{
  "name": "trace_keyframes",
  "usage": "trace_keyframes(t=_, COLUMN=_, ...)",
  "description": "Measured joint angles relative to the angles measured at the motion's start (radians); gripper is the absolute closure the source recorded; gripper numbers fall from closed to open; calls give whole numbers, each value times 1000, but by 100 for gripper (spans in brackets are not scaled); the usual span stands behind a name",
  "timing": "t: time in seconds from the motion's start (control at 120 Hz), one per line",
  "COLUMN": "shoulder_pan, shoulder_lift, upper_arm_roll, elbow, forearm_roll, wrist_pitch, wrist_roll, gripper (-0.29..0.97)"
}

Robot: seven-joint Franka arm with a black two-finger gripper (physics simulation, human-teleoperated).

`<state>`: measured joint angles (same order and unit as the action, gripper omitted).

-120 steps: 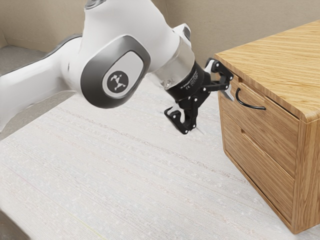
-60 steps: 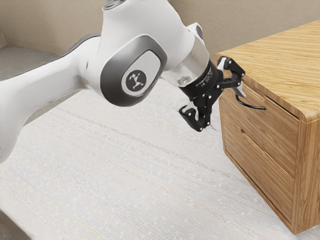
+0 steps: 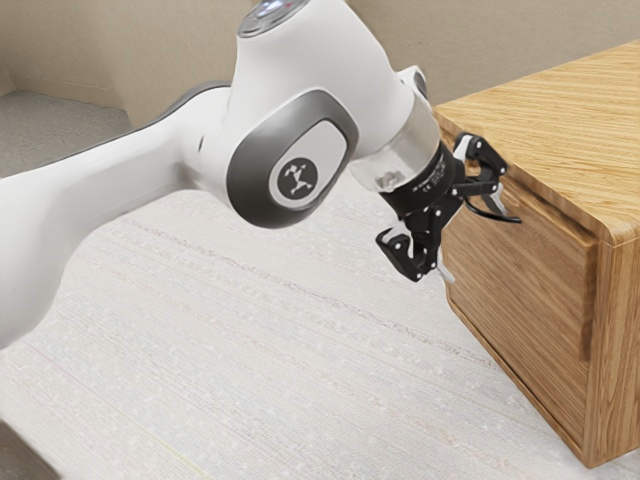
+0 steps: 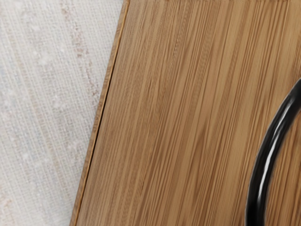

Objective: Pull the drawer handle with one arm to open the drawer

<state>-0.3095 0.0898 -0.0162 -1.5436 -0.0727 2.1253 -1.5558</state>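
A wooden cabinet (image 3: 560,120) stands at the exterior view's right, and its top drawer front (image 3: 525,255) stands slightly out from the body. A curved black handle (image 3: 503,214) sticks out near the drawer's upper corner. My black gripper (image 3: 470,238) is open right in front of the drawer, fingers spread wide. Its upper finger (image 3: 488,170) is right at the handle; I cannot tell whether they touch. The lower finger (image 3: 415,255) hangs below, off the wood. In the wrist view the drawer front (image 4: 188,117) is very close, with the handle (image 4: 270,160) arcing past one side.
The pale textured floor surface (image 3: 250,340) stretches out in front of the cabinet, also beside the drawer edge in the wrist view (image 4: 47,117). My white arm (image 3: 300,150) comes in from the exterior view's left. A beige wall (image 3: 100,50) runs behind.
My arm has swung toward the exterior view's right, carrying the open gripper from short of the cabinet corner up to the drawer handle. The drawer front has moved out a little.
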Motion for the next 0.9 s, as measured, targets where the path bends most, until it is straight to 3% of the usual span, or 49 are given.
trace_keyframes(t=0.333, shoulder_pan=8, shoulder_lift=-42, upper_arm_roll=12, elbow=-67, forearm_roll=-4, wrist_pitch=8, wrist_roll=-8, gripper=0)
trace_keyframes(t=0.9, shoulder_pan=6, shoulder_lift=-350, upper_arm_roll=57, elbow=-410, forearm_roll=-4, wrist_pitch=66, wrist_roll=-16, gripper=0)
